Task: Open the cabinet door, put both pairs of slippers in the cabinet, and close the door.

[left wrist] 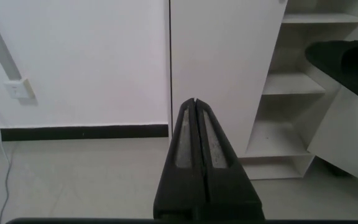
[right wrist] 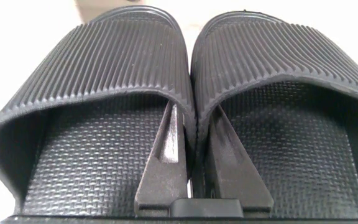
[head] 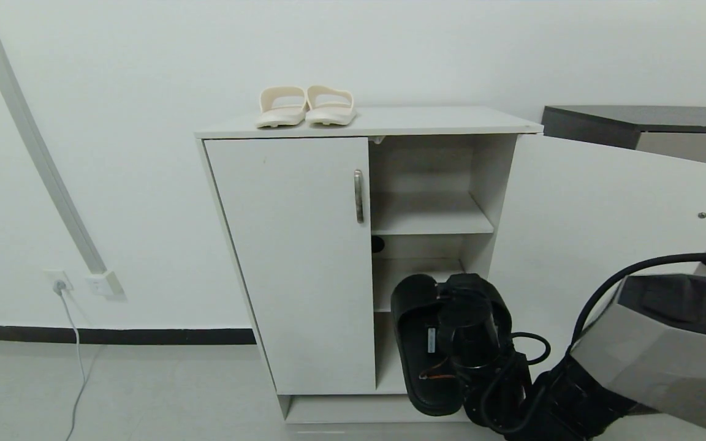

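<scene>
The right arm [head: 653, 349] comes up from the lower right and holds the black slippers [head: 420, 343] low in front of the cabinet's [head: 439, 119] open right half, toes up, level with its lower shelves. The right gripper [right wrist: 194, 109] is clamped on the pair, one finger under each strap, pinching the two inner edges together. From the head view only one slipper shows plainly (the wrist covers most of the other). The left gripper [left wrist: 194, 106] hangs above the floor, pointing at the closed left door [left wrist: 216, 62], its fingers pressed together on nothing. The cream slippers [head: 306, 107] sit side by side on the cabinet top. The open door [head: 592, 226] is cut off at the edge, and the dark shape [left wrist: 347, 62] beside the shelves is hard to make out.
</scene>
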### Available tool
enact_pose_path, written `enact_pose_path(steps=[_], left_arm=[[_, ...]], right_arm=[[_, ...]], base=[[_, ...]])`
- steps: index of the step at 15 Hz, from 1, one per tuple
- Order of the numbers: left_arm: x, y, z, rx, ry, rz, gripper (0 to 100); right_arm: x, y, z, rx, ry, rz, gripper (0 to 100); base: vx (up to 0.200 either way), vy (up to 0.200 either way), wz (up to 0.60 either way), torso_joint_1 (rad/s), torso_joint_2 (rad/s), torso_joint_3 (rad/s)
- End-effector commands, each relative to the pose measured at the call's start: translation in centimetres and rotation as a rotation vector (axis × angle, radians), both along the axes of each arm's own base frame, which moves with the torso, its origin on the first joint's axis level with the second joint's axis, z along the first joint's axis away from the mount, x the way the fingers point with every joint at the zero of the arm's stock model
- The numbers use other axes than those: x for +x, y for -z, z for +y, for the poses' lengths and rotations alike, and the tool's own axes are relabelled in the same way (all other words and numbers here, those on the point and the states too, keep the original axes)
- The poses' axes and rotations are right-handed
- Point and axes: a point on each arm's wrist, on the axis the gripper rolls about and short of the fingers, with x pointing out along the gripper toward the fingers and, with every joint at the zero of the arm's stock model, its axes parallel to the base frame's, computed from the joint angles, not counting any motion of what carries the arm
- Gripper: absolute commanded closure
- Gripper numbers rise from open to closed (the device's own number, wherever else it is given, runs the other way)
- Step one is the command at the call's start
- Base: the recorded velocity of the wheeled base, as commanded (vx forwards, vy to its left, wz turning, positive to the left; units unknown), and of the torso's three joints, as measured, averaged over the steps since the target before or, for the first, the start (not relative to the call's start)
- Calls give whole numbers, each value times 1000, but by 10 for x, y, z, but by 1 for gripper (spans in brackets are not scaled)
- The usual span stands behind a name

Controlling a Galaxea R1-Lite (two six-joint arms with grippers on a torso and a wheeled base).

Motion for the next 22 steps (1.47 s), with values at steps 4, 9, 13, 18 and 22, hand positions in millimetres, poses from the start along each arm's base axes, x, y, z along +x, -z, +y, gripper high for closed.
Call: enact_pose_path(steps=[4, 9, 13, 18, 22], left_arm=[[0, 0, 0, -1, 0, 2, 100], [0, 0, 0, -1, 0, 2, 100], [0, 0, 0, -1, 0, 2, 100], [0, 0, 0, -1, 0, 2, 100], [0, 0, 0, -1, 0, 2, 100]], right_arm=[[10, 21, 9, 19, -80, 40, 100], [11, 33, 8, 19, -72, 44, 100], [12, 39, 9, 7, -73, 57, 100], [14, 50, 9, -2, -70, 66, 100], [15, 51, 8, -6, -62, 66, 100]], base=[[0, 0, 0, 0, 0, 0], [0, 0, 0, 0, 0, 0], [0, 0, 0, 0, 0, 0], [0, 0, 0, 4, 1, -138], [0, 0, 0, 4, 1, -195]])
